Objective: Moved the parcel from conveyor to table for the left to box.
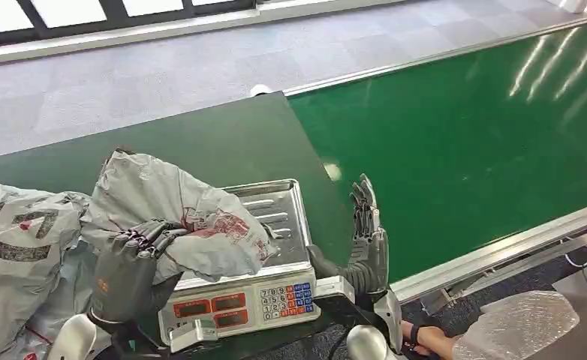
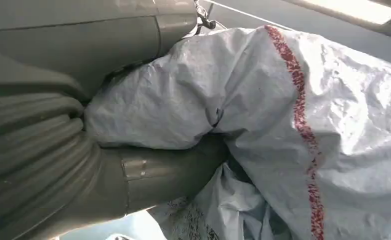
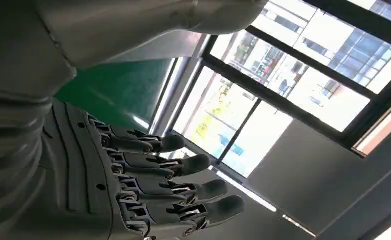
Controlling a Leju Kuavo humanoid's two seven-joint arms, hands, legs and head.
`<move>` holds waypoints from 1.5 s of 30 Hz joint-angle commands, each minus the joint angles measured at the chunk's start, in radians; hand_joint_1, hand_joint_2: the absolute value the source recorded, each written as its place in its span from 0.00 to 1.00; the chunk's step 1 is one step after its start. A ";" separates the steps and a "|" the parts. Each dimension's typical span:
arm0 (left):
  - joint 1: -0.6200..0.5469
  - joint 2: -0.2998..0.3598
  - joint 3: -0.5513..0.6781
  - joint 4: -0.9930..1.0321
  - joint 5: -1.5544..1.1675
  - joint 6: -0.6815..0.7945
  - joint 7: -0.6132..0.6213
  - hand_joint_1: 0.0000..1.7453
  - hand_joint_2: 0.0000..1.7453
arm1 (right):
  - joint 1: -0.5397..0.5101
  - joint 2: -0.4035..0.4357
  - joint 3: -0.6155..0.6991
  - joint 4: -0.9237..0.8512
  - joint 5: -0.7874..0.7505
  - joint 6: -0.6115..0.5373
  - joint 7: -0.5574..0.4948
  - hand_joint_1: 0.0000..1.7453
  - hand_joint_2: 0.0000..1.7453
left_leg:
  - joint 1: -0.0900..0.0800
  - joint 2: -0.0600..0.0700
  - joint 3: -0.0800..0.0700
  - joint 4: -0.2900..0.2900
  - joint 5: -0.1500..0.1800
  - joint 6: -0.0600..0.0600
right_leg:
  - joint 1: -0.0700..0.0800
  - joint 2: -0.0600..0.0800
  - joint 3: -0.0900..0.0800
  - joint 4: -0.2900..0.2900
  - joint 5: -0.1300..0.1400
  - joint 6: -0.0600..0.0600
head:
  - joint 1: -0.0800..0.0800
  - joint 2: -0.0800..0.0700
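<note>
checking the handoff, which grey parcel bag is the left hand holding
The grey parcel lying on the scale; the left hand grips its near edge. The other grey bag lies beside it, off the scale.

We see a grey parcel (image 1: 178, 214) with red print, and in the left wrist view a speckled red stripe runs across its pale grey wrap (image 2: 333, 125). The scale (image 1: 268, 247) has a silver pan, red displays and blue, white and orange keys. The counter (image 1: 200, 139) is dark green, the belt (image 1: 463, 135) brighter green. Each robot hand (image 1: 129, 266) (image 1: 365, 232) is dark grey.
</note>
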State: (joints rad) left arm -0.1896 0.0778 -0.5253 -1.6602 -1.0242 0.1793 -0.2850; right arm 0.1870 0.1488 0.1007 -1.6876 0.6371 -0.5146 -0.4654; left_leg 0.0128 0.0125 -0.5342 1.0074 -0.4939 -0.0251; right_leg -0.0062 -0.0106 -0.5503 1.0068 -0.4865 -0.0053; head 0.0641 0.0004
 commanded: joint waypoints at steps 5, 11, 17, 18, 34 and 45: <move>0.018 -0.019 0.094 -0.011 -0.002 0.035 0.010 1.00 1.00 | -0.014 0.012 -0.032 0.014 -0.002 0.001 0.005 0.00 1.00 | 0.000 0.000 -0.001 -0.001 0.001 0.001 | 0.000 0.001 -0.001 -0.001 0.001 0.000 | 0.000 0.000; 0.035 0.016 0.150 -0.099 -0.097 0.143 0.043 1.00 1.00 | 0.005 0.009 -0.040 -0.004 0.002 -0.002 0.011 0.00 1.00 | 0.000 0.001 -0.002 0.000 0.001 0.001 | 0.000 0.002 -0.002 -0.001 0.001 0.000 | 0.000 0.000; 0.038 0.009 0.183 -0.118 -0.121 0.193 0.063 1.00 1.00 | 0.008 0.012 -0.038 -0.002 -0.001 -0.005 0.008 0.00 1.00 | 0.000 0.000 -0.002 -0.001 0.001 0.001 | 0.001 0.001 -0.002 -0.001 0.002 0.000 | 0.000 0.000; 0.038 0.009 0.183 -0.118 -0.121 0.193 0.063 1.00 1.00 | 0.008 0.012 -0.038 -0.002 -0.001 -0.005 0.008 0.00 1.00 | 0.000 0.000 -0.001 -0.001 0.001 0.001 | 0.000 0.001 -0.002 -0.001 0.001 0.000 | 0.000 0.000; 0.079 -0.020 0.241 -0.151 -0.038 0.377 0.031 1.00 1.00 | 0.010 -0.001 -0.013 0.022 -0.006 -0.048 0.010 0.00 1.00 | 0.000 0.000 -0.002 -0.001 0.002 0.001 | 0.000 0.001 -0.002 -0.002 0.002 0.000 | 0.000 0.000; 0.109 -0.029 0.220 -0.179 0.106 0.374 -0.053 1.00 1.00 | 0.000 -0.023 0.025 0.058 -0.032 -0.095 0.008 0.00 1.00 | 0.000 0.000 0.000 -0.001 0.001 0.001 | 0.000 0.001 0.000 -0.001 0.001 0.000 | 0.000 0.000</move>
State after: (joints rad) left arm -0.0854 0.0641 -0.3113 -1.8513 -0.9483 0.5695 -0.3273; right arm 0.2089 0.1488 0.1015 -1.6930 0.6161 -0.5997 -0.4589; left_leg 0.0128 0.0126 -0.5346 1.0074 -0.4938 -0.0251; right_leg -0.0062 -0.0105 -0.5506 1.0068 -0.4864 -0.0053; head 0.0641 0.0004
